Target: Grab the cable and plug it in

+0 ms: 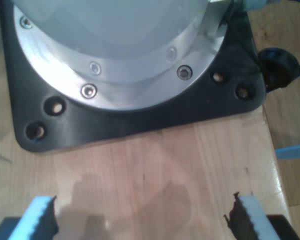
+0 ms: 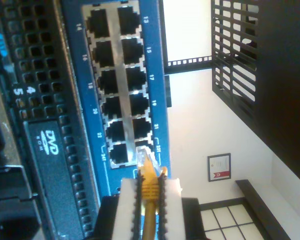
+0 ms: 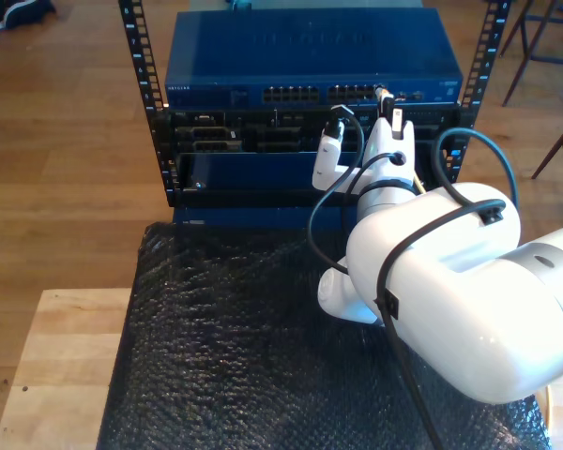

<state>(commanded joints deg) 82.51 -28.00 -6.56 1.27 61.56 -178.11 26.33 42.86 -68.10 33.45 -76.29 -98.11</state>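
Note:
My second gripper [image 2: 150,186] is shut on the yellow cable [image 2: 149,215], just behind its clear-yellowish plug [image 2: 146,161]. The plug tip sits at the port block of the blue network switch [image 2: 155,75], by the ports numbered 23 and 24. I cannot tell whether it is inside a port. In the exterior view a white arm reaches to the switch [image 3: 310,56] in the rack, with its gripper [image 3: 385,97] at the port row towards the exterior view's right. My first gripper [image 1: 142,215] is open with nothing between its fingers, above a wooden tabletop [image 1: 155,165].
A black base plate [image 1: 140,117] with a silver flange [image 1: 120,75] stands just beyond my first gripper. Black rack rails [image 3: 141,66] frame the switch, with a DVD-drive server [image 2: 50,150] beside it. A black bubble-wrap mat [image 3: 225,337] covers the table. Black arm cables [image 3: 394,253] loop over the white arm.

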